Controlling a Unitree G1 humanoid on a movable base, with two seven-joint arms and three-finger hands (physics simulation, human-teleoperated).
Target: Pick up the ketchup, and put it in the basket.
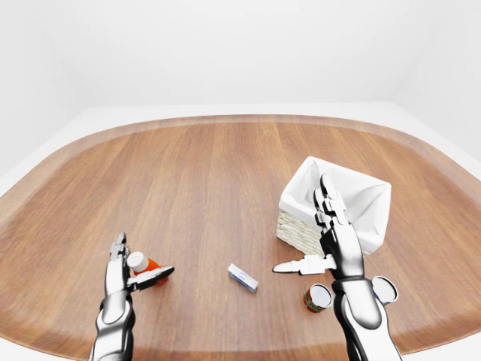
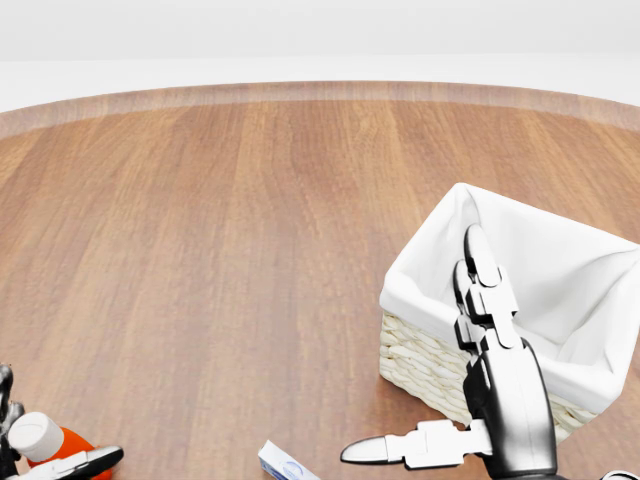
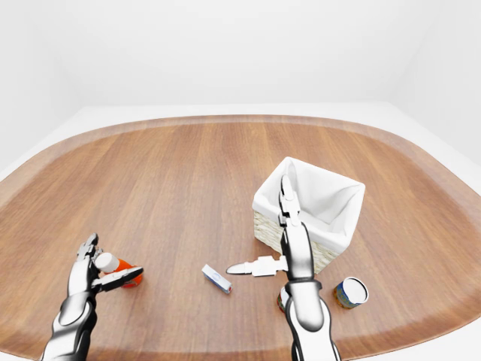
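Ketchup point(image 1: 143, 264): lying tipped on the table point(image 1: 210, 173), between the left hand's spread fingers.
Left hand point(image 1: 131, 265): open about the bottle, seemingly set to close (no grip yet).
Right hand point(image 1: 319, 237): fingers splayed, holding nothing, beside the basket point(image 1: 357, 199).
Eye views only: reddish can point(image 1: 318, 298); the head view crops it out.

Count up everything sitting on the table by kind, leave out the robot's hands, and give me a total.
Ketchup bottle: 1
Basket: 1
Small box: 1
Cans: 2, a reddish can and a bluish can
Total: 5
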